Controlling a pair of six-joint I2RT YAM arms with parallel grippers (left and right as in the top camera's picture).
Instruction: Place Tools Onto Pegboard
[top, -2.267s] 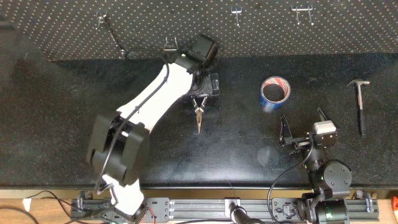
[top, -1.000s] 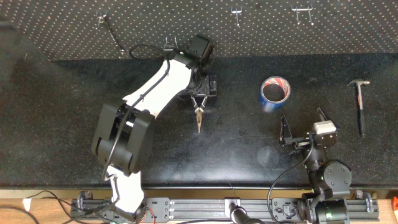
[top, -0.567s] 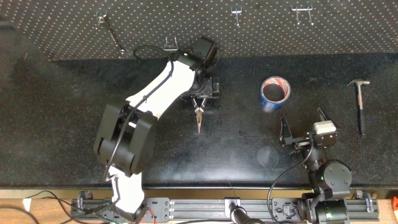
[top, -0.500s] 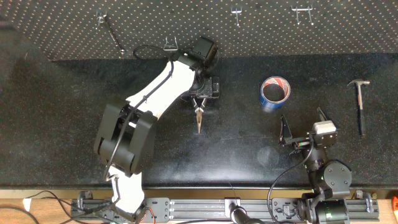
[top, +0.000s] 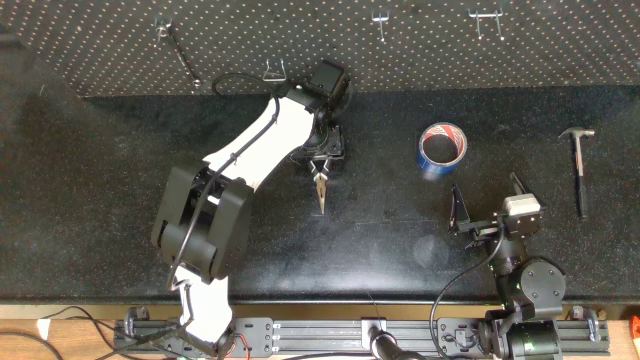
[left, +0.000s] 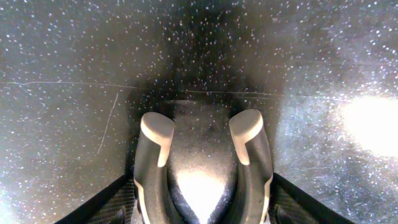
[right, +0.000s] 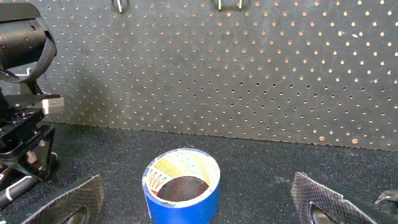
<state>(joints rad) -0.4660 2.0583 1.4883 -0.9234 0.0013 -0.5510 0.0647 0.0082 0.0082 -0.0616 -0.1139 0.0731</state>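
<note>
Left gripper (top: 322, 157): I read its fingers closing around both handles of the pliers (left: 155, 143), which lie flat on the table (top: 100, 200) near the pegboard (top: 420, 55). Right gripper (top: 488, 200): wide open, empty, near the blue tape roll (right: 181, 183).

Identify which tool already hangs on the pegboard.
The thin dark tool at the pegboard's left end; the pliers, tape roll and hammer are not on it.

From above, the left gripper (top: 321, 160) covers the handles of the pliers (top: 320, 192), so you see just the nose. At the left wrist those handles run off the frame edge before they meet. At the right wrist the hammer (right: 387, 198) is a cut-off sliver, and the right gripper (top: 485, 196) has its fingers (right: 81, 199) cropped
</note>
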